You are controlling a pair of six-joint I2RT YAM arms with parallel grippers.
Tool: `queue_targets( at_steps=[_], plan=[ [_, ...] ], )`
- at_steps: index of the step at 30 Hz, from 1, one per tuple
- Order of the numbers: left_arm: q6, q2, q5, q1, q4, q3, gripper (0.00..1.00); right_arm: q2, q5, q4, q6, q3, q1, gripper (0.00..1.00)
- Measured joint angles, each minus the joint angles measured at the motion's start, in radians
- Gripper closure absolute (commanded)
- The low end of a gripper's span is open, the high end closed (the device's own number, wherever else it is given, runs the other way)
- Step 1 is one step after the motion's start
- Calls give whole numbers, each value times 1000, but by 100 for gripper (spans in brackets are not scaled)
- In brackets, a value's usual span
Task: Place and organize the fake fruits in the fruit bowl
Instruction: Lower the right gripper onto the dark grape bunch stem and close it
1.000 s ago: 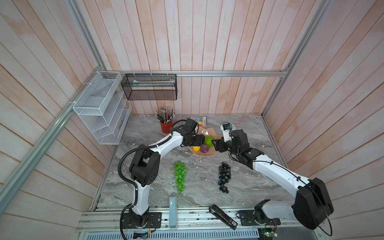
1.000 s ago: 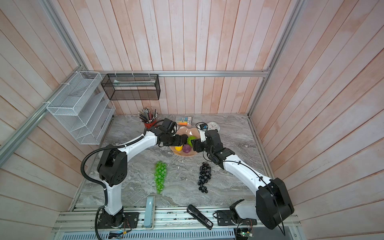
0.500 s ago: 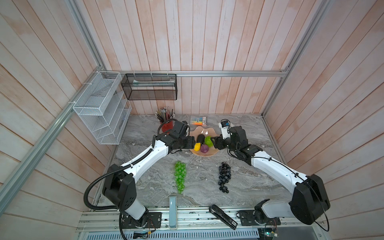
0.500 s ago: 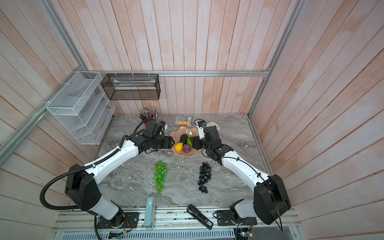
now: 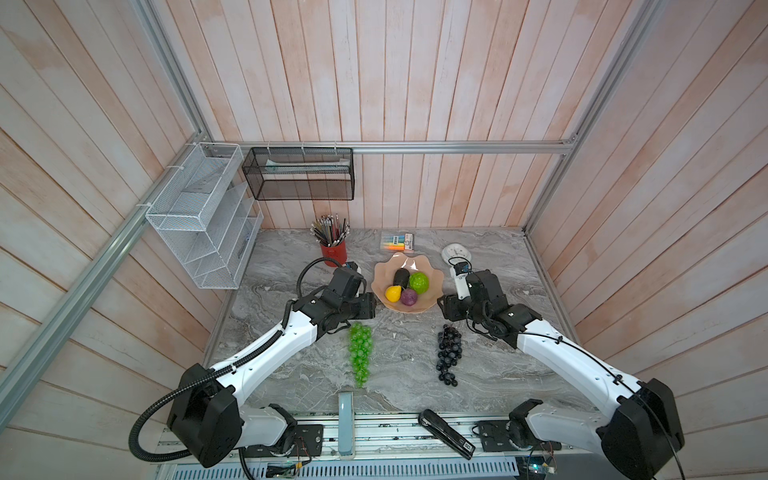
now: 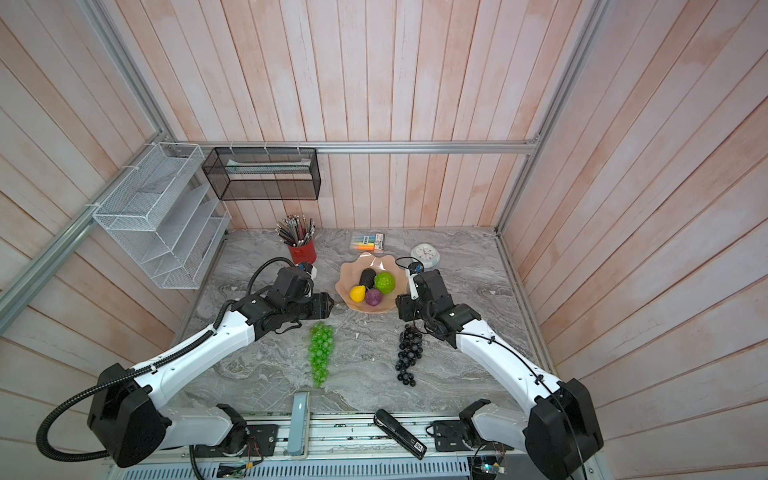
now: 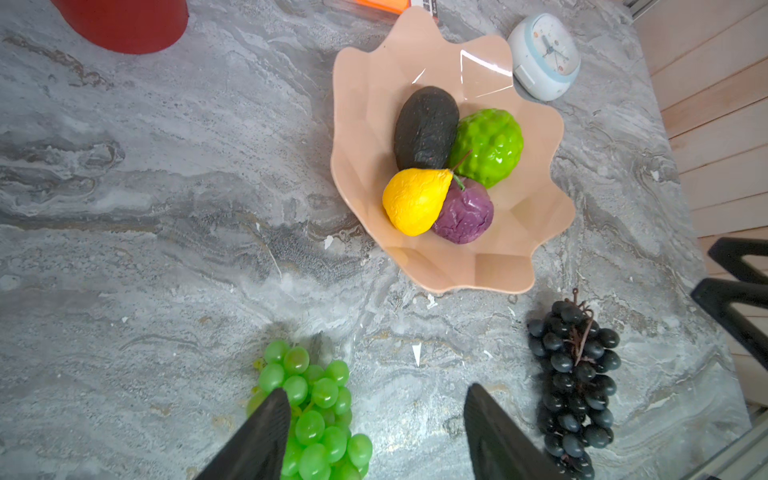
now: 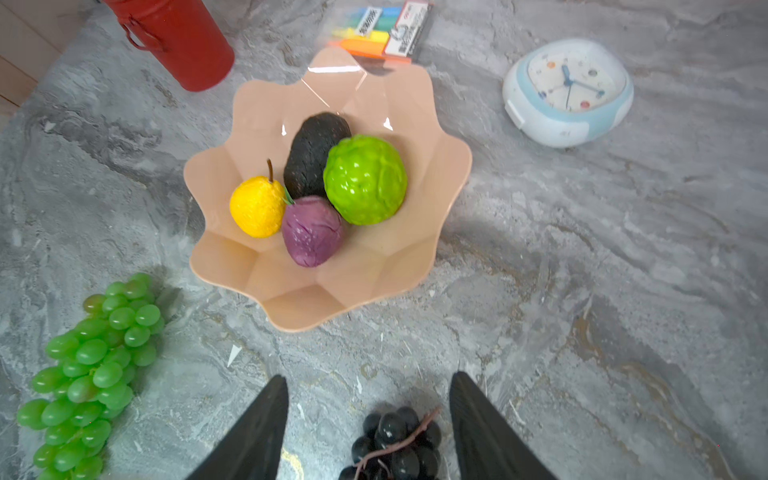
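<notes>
The peach-pink fruit bowl (image 5: 392, 262) (image 8: 257, 124) holds the dark avocado (image 5: 401, 276), bumpy lime-green ball (image 5: 419, 282), yellow ball (image 5: 392, 293) and purple ball (image 5: 409, 296). The green grape bunch (image 5: 360, 353) (image 7: 316, 411) and the black grape bunch (image 5: 449, 353) (image 8: 392, 444) lie on the table in front of the bowl. My left gripper (image 5: 373, 309) (image 7: 376, 392) hangs open by the green bunch's top end, one finger over it. My right gripper (image 5: 442, 308) (image 8: 369, 378) is open, with the black bunch's stem end between its fingers, untouched.
Behind the bowl stand a red pencil cup (image 5: 333, 251), a highlighter pack (image 5: 398, 241) and a white clock (image 5: 456, 252). A white wire rack (image 5: 203, 216) and a black mesh basket (image 5: 299, 174) hang on the walls. A black stapler (image 5: 446, 432) lies at the front rail.
Both grippers have drawn back from over the bowl toward the near side. Each now hangs at the top end of a grape bunch. The fruits have not moved.
</notes>
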Motion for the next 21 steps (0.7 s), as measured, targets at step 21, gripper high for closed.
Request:
queue_targets(
  at_steps=[21],
  plan=[
    [-15,-55,-37,-3,44,-65,29,-13,223,-208,193,-27,217,43]
  ],
)
